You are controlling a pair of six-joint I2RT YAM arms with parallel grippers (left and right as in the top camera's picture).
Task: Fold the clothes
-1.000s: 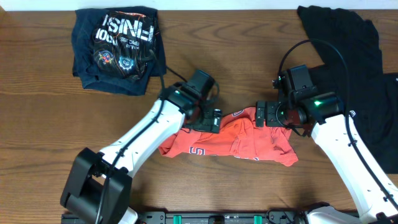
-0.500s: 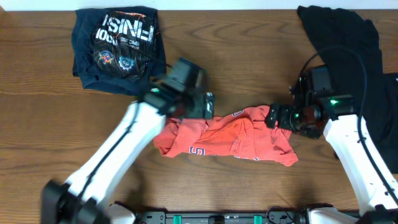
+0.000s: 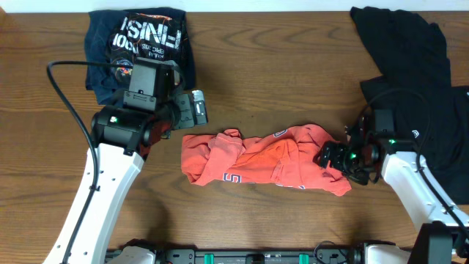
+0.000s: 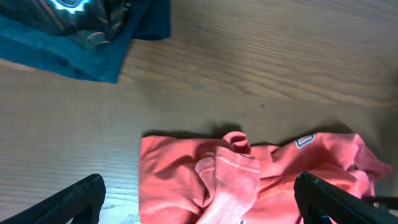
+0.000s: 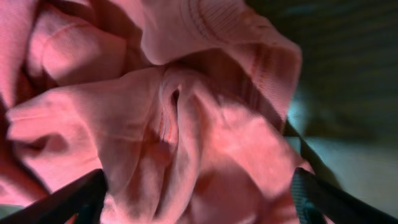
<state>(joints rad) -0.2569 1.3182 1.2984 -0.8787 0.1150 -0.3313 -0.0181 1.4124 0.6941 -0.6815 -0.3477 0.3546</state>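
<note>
The coral-red T-shirt (image 3: 271,158) lies crumpled in a long bunch on the wooden table, with bits of white lettering showing. My left gripper (image 3: 196,108) is open and empty, held above the table just up and left of the shirt's left end. The left wrist view shows the shirt (image 4: 249,180) below its wide-spread fingers (image 4: 199,202). My right gripper (image 3: 331,156) is open at the shirt's right end. In the right wrist view its fingers (image 5: 199,199) straddle bunched red fabric (image 5: 186,124) close up.
A folded dark navy printed shirt (image 3: 139,51) lies at the back left and also shows in the left wrist view (image 4: 74,37). A black garment (image 3: 418,66) is spread along the right side, close behind my right arm. Bare wood (image 3: 293,73) lies between them.
My left gripper has drawn back from the shirt's left part, up and to the left. My right gripper has come down at the shirt's right end. The shirt is about as long as before.
</note>
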